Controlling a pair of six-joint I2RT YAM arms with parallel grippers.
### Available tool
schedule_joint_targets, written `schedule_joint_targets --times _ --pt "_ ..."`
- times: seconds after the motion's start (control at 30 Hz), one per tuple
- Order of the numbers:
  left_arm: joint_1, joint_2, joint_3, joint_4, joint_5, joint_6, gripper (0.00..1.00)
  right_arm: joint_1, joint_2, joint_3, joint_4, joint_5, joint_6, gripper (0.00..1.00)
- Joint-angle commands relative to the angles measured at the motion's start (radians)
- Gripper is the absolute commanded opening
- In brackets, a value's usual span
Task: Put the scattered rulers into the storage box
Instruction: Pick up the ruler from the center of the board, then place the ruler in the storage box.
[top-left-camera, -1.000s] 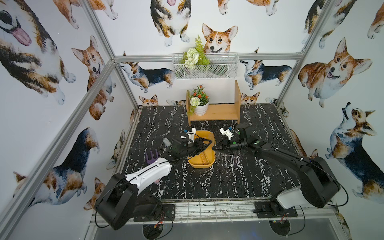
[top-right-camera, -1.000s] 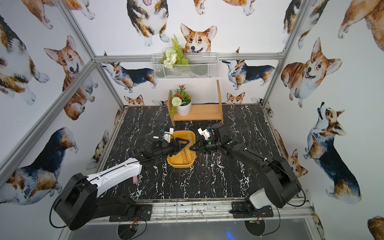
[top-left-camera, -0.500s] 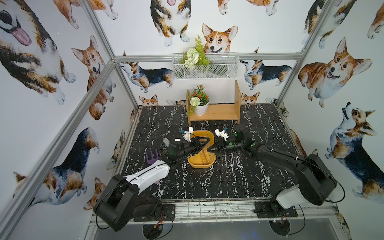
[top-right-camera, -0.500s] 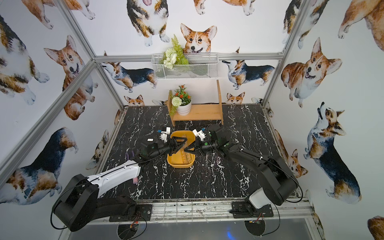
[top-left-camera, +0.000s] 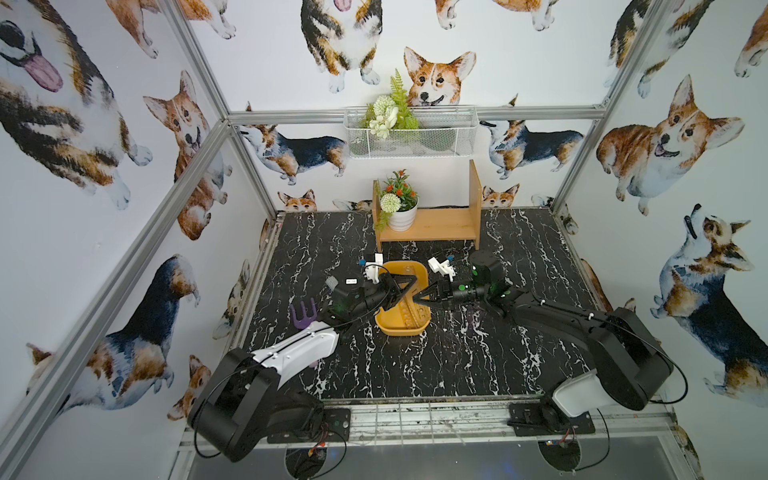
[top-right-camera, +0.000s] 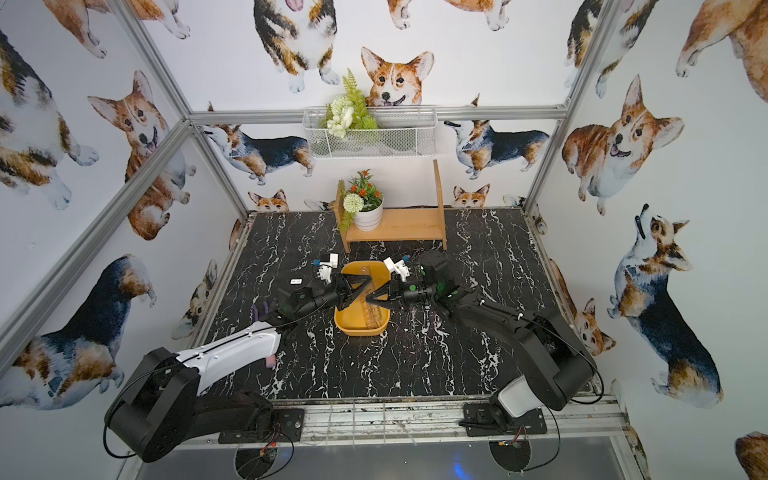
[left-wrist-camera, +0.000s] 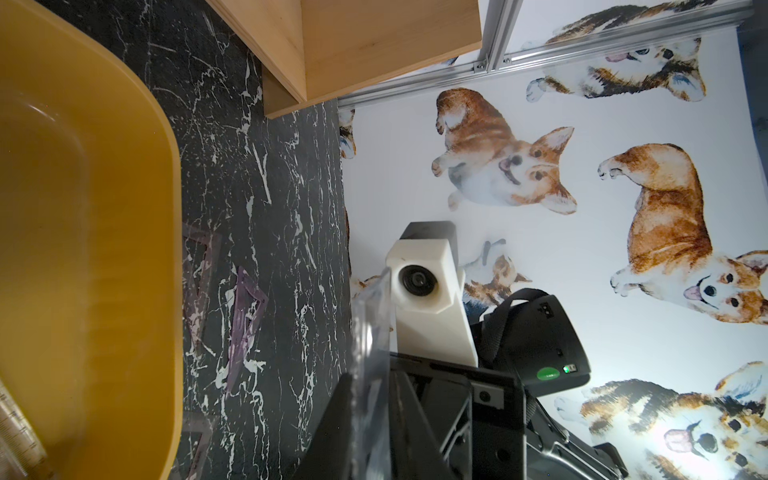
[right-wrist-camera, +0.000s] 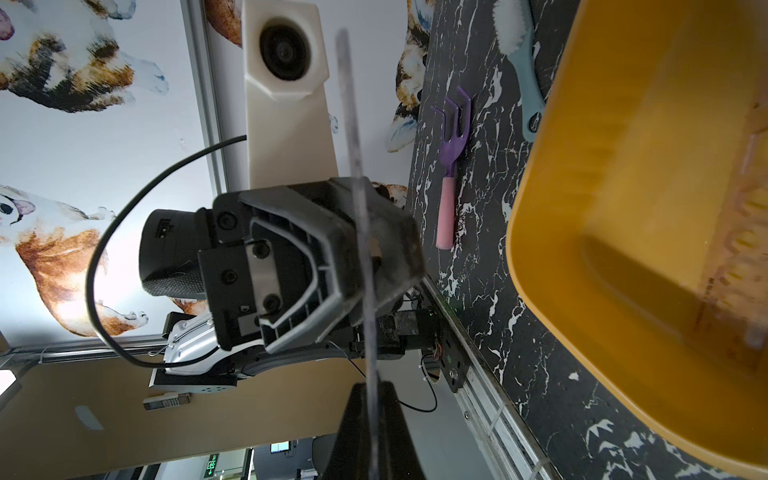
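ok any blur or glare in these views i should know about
Left wrist view: the storage box is close and soft, the clear ruler smears near the lens, a bright hotspot washes out part of the corgi wallpaper. Right wrist view: the ruler is a thin blurred edge-on strip, the box out of focus. Both top views: evenly lit and sharp, stretched towards the edges.

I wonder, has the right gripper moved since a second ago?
Yes: the right gripper shifted toward the left arm, from the storage box's rim to over its inside.
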Motion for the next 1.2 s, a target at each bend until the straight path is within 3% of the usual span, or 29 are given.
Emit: schedule_joint_targets --times 0.0,0.03,0.2,0.3,0.6,1.17 --pt "0.000 0.001 -0.002 0.047 0.008 -0.002 0.05 0.000 -0.014 0.000 -0.004 -0.009 -0.035 0.19" --pt "0.001 0.000 -0.002 0.043 0.007 -0.004 0.00 -0.001 -0.017 0.006 -0.035 -0.002 -0.058 0.24" --pt "0.004 -0.002 0.005 0.005 0.001 0.010 0.00 -0.006 -0.037 0.050 -0.226 0.052 -0.190 0.47" --pt "0.006 -0.003 0.016 -0.024 0.002 0.029 0.00 -0.010 -0.048 0.090 -0.373 0.108 -0.288 0.53" --pt "0.018 -0.017 0.067 -0.180 -0.012 0.125 0.00 -0.011 -0.045 0.206 -0.721 0.319 -0.509 0.54" --pt "0.026 0.048 0.250 -0.519 -0.116 0.355 0.00 -0.010 -0.041 0.297 -1.008 0.636 -0.671 0.51"
